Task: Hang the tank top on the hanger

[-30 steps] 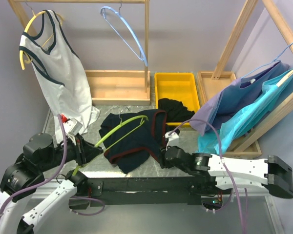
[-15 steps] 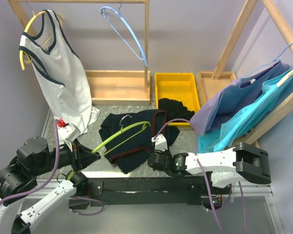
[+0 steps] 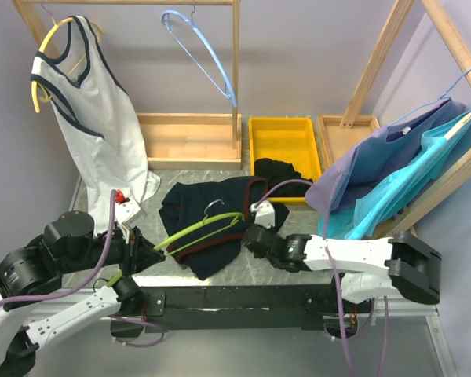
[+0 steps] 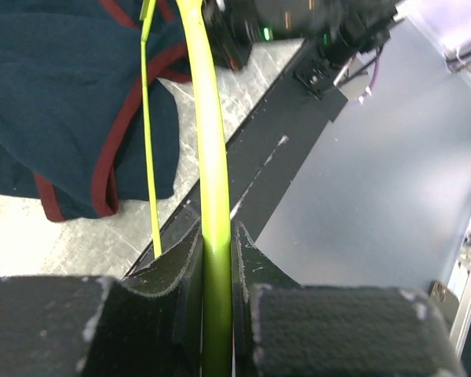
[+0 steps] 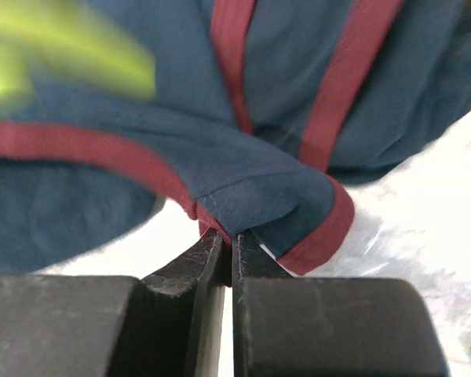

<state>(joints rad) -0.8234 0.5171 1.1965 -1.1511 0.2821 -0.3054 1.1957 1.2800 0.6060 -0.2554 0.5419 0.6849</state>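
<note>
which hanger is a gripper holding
The lime-green hanger, clamped in the left gripper; the yellow hanger and the light blue hanger hang from the wooden rack.

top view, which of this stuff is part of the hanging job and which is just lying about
In the job: navy tank top, pinched by the right gripper; lime-green hanger, clamped in the left gripper.

Lying about: white tank top on yellow hanger; light blue hanger; yellow bin with black garment; blue garments at the right.
</note>
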